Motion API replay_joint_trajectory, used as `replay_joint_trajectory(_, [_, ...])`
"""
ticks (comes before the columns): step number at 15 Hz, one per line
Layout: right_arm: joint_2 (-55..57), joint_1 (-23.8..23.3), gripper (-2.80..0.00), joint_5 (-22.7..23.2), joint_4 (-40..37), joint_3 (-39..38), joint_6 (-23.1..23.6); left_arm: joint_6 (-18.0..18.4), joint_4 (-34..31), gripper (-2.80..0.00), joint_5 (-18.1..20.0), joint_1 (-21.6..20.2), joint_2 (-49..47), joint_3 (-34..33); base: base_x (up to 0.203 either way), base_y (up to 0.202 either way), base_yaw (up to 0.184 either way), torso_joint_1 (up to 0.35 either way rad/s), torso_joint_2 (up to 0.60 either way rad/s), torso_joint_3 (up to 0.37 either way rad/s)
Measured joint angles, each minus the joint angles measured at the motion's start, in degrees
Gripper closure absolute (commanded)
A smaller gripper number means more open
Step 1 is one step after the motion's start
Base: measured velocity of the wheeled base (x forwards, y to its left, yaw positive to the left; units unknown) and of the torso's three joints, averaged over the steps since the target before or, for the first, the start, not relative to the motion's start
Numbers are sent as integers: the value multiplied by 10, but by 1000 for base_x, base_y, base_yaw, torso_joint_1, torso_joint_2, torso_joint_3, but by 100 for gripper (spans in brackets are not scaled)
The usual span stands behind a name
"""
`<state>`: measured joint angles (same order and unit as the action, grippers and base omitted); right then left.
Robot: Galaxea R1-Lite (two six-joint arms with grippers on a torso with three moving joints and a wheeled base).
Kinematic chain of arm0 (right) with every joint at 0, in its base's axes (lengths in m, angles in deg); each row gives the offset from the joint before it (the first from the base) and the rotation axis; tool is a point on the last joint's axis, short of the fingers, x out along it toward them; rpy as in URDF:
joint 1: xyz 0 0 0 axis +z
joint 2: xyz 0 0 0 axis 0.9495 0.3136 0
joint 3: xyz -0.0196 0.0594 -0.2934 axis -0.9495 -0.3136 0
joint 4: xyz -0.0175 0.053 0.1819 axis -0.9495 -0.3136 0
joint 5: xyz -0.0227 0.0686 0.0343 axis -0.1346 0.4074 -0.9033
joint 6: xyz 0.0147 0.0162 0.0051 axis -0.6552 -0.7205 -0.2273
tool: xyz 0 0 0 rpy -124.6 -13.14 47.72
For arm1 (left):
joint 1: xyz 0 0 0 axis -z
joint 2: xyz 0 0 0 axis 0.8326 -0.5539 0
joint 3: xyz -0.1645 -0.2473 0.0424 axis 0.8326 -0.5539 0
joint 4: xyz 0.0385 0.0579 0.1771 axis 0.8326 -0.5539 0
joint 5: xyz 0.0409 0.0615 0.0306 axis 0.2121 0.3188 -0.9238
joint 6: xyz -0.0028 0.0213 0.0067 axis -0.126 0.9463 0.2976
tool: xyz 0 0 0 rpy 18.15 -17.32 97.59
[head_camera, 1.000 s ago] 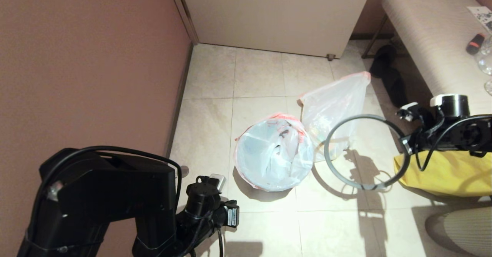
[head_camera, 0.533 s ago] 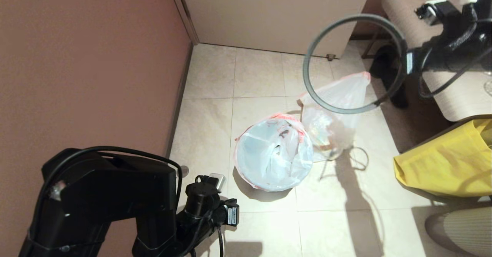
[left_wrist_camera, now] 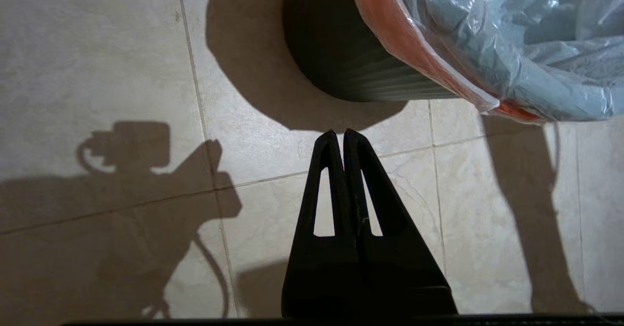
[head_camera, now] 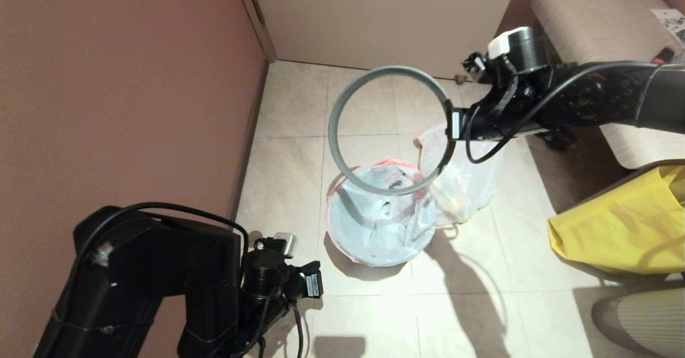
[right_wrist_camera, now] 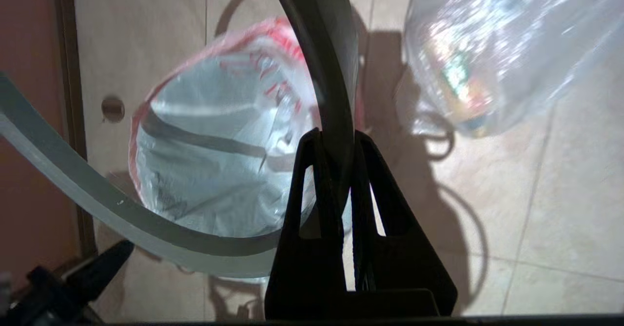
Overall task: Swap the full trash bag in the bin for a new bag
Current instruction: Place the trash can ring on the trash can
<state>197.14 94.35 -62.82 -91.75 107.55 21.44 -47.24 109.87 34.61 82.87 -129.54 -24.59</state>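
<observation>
The bin stands on the tiled floor, its black wall showing under the new bag, which lines it with a red edge folded over the rim. My right gripper is shut on the grey hoop rim and holds it tilted in the air, its near arc just above the bin's far side. In the right wrist view the hoop runs up from between the fingers of the gripper. The full trash bag sits on the floor to the right of the bin. My left gripper hangs shut and empty by the bin's base.
A pink wall runs along the left and a pale door closes the back. A padded bench stands at the right with a yellow bag in front of it. My left arm fills the lower left.
My right arm has swung the hoop from low on the right, up past the bench, then left and down over the bin. The left arm has shifted slightly.
</observation>
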Motion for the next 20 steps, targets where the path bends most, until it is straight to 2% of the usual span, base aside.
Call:
replay_joint_trajectory(3, [34,7,0,-8,-33,-8,-19,-16,0,0,1,-15,-1,9,0,0,0,0,0,0])
replay_joint_trajectory(5, [56,12,0,-7,-69,-9,-63,-18,0,0,0,-17,-2,12,0,0,0,0,0,0])
replay_joint_trajectory(10, [110,11,0,-2,-79,-14,-107,-16,0,0,0,-18,-5,13,0,0,0,0,0,0])
replay_joint_trajectory(20, [167,17,0,19,-62,-32,-129,-12,0,0,-2,-14,-12,14,0,0,0,0,0,0])
